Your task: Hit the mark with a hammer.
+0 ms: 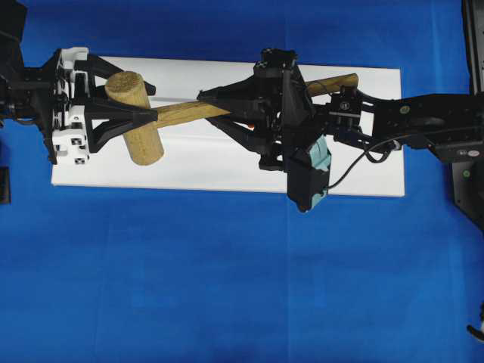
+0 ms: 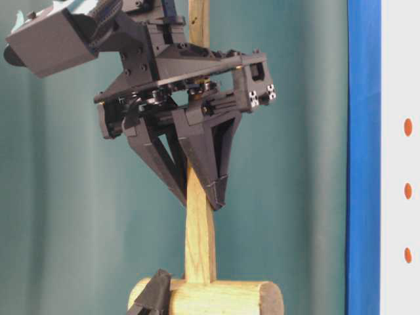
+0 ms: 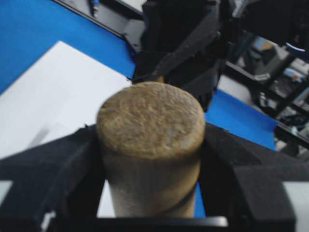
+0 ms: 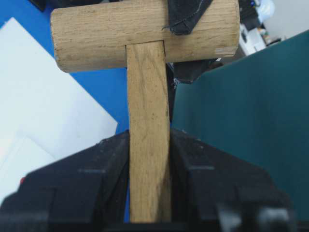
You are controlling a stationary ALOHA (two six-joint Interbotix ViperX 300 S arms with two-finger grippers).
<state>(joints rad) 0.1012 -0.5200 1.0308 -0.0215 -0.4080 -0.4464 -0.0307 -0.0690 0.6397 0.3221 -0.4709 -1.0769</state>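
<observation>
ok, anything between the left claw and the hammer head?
Nothing visible. The left claw straddles the hammer head, a finger close on each side. The right claw already clamps the handle.

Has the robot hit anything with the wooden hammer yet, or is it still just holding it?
Done: the hammer is up off the white board. In hand: the right hand grips its handle, and the left hand has its fingers on both sides of the thick head. Left: the hitting. The hammer is not on the board, and I can see red marks on it.
</observation>
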